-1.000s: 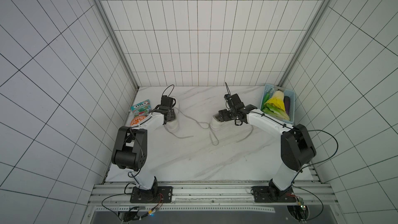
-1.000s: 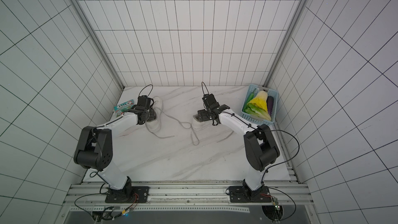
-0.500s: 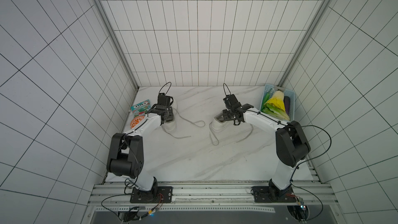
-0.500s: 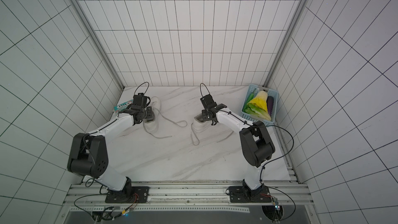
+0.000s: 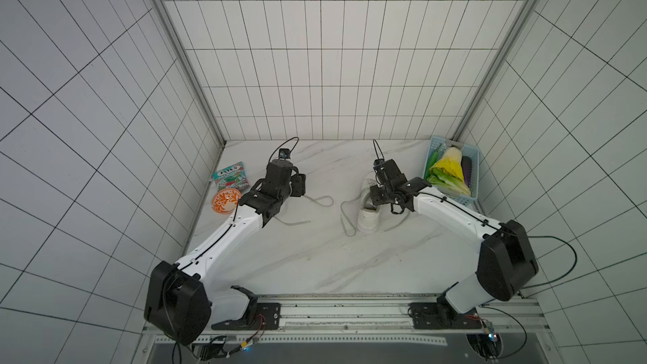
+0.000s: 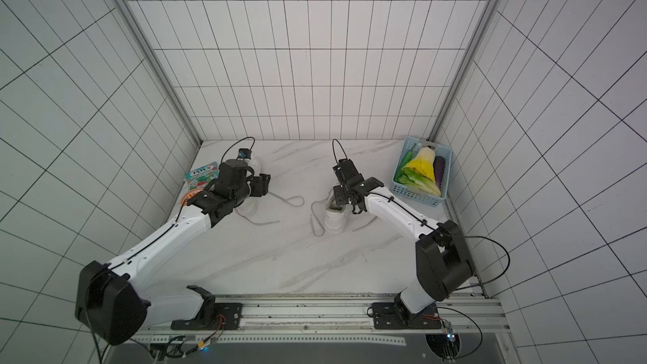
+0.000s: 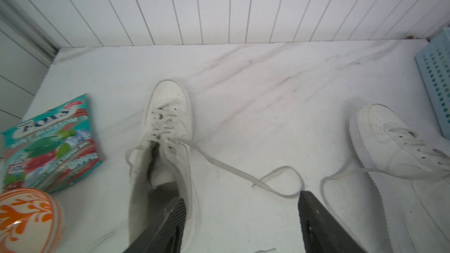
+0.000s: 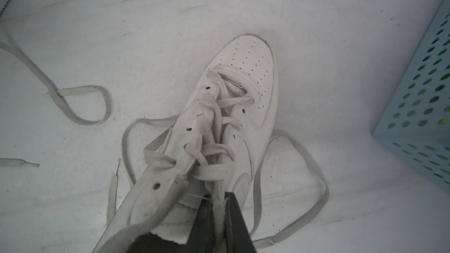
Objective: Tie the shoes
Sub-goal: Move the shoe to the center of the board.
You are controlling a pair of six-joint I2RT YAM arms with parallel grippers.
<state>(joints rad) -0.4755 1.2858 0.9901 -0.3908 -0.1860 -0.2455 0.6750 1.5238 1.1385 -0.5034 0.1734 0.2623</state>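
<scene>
Two white shoes with loose greyish laces stand apart on the marble table. The left shoe (image 7: 168, 122) lies mostly under my left gripper (image 7: 241, 215), which is open; one finger (image 7: 170, 222) hangs over the shoe's grey opening and nothing is between the fingers. That shoe's lace (image 5: 320, 201) loops across the table to the right. My right gripper (image 8: 218, 217) is shut on the upper edge of the right shoe (image 8: 243, 88), by its tongue. In both top views the right shoe (image 5: 367, 220) (image 6: 336, 218) points toward the back wall, with its laces (image 5: 345, 218) trailing beside it.
A light-blue basket (image 5: 455, 199) of vegetables stands at the back right, close to the right shoe. A teal candy packet (image 5: 231, 178) and an orange-patterned bowl (image 5: 224, 201) sit by the left wall beside the left shoe. Tiled walls enclose three sides.
My left gripper has opened over the left shoe. My right gripper has shut on the right shoe's upper edge. My left arm has risen and moved clearly; my right arm has shifted only slightly.
</scene>
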